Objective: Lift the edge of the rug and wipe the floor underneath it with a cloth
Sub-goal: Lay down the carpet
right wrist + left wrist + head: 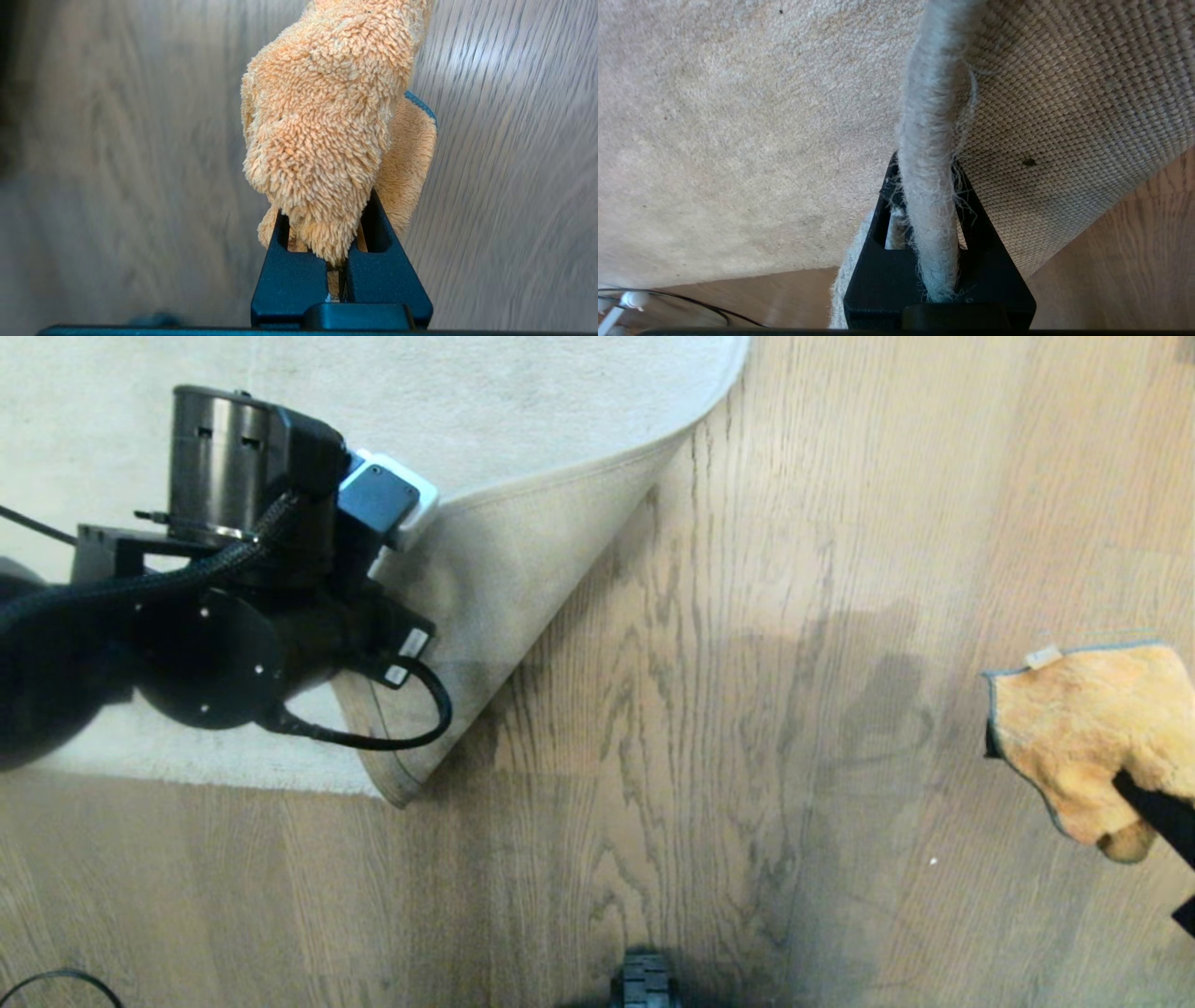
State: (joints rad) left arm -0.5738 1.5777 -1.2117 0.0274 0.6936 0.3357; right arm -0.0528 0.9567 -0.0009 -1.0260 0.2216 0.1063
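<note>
Clamping the cloth [327,140] between closed fingers, the right gripper [340,261] is hanging at the right side of the floor [709,728], well apart from the fold. The left gripper [927,233] is pinching the rug edge [504,588], peeling the corner back with its backing showing. That thick edge is possibly slipping free and flopping onto the wiped patch. Bare planks are lying open between cloth and fold.

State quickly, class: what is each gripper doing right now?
Left gripper: shut on the rug edge, holding it lifted.
Right gripper: shut on the cloth, above the floor.
</note>
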